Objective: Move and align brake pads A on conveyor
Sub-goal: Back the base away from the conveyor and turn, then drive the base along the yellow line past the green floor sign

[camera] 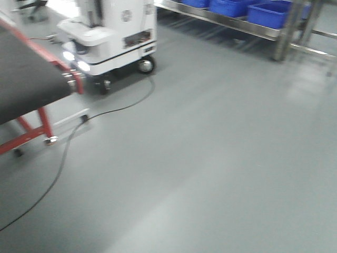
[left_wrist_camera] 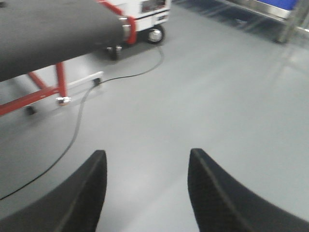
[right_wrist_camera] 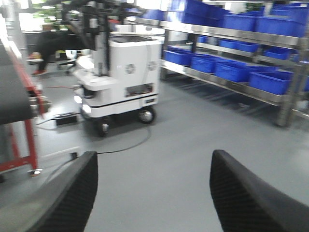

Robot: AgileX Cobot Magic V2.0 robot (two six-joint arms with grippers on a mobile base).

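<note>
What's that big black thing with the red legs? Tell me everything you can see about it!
That is the conveyor. Its wide belt looks like dark, matte fabric and curves down over a shiny roller at the end. A red rail runs along its edge, and red legs with a slanted brace hold it up on the grey floor. A black cable lies on the floor by its foot. Only this end shows.
</note>
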